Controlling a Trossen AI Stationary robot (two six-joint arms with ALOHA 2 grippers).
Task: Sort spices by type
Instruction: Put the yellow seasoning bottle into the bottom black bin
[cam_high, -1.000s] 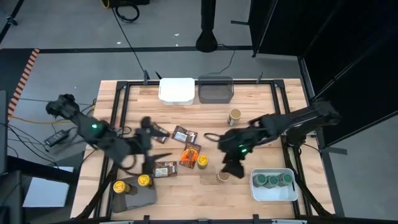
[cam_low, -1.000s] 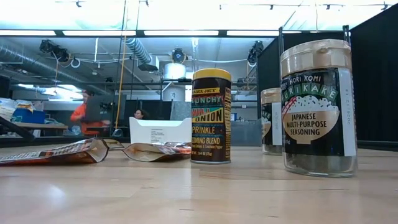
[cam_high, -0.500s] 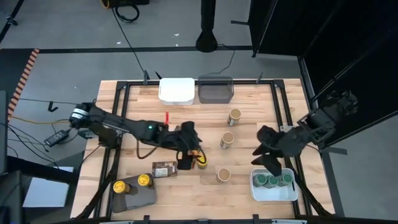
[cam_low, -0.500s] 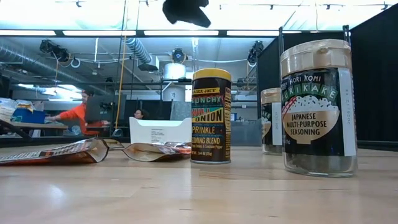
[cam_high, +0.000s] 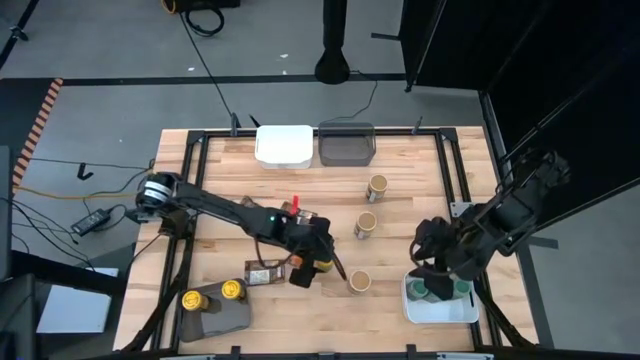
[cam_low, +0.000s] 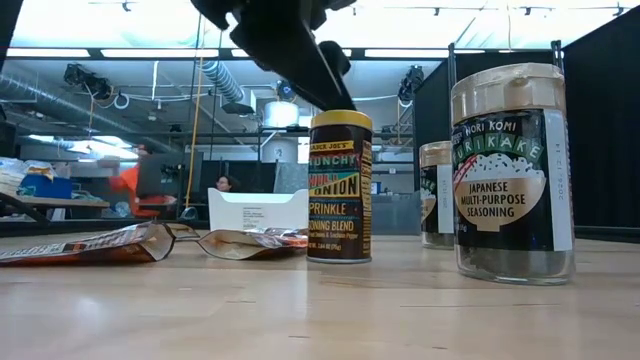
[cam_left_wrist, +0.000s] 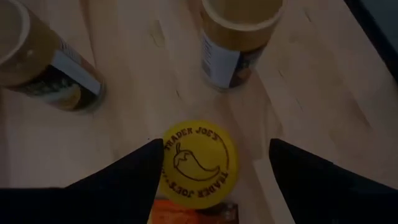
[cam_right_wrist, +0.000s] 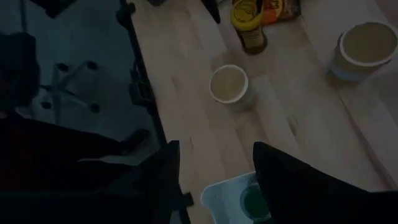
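Since the earlier frames, left arm has swept in from the table's left side and now reaches across the middle; left gripper (cam_left_wrist: 214, 168) hangs directly above the yellow-lidded jar (cam_high: 325, 262), which stands mid-table just beside the orange packet (cam_high: 306, 247). Right arm has pulled back from centre toward the white tray (cam_high: 412, 312) at the right front corner, where the green-lidded jars (cam_high: 440, 290) already sit.

Left gripper: spread wide, nothing between the jaws. In the left wrist view the two dark fingers (cam_left_wrist: 134, 174) flank the yellow lid on either side, not yet touching it. Right gripper (cam_high: 428, 262): the pictures do not show the jaws clearly; they read as about half open, and nothing is visibly held.

Step in hand (judgement): pick of the yellow-lidded jar, presumably bound for the grey tray (cam_high: 233, 319) at the left front, which already carries two yellow-lidded jars.

To do it well:
- Keep the lid centred between the fingers before descending; it looks roughly centred now.
- Go down far enough to grip the jar body, not the lid alone.
- Watch the orange packet on the near side of the jar; a finger could catch its edge.
- Tan-lidded jar (cam_high: 359, 281) stands near; keep clear of it on lift-off.

Orientation: jar stands upright, long axis vertical, lid facing straight up at the wrist camera; in the low view its printed label (cam_low: 339, 195) faces the low camera.
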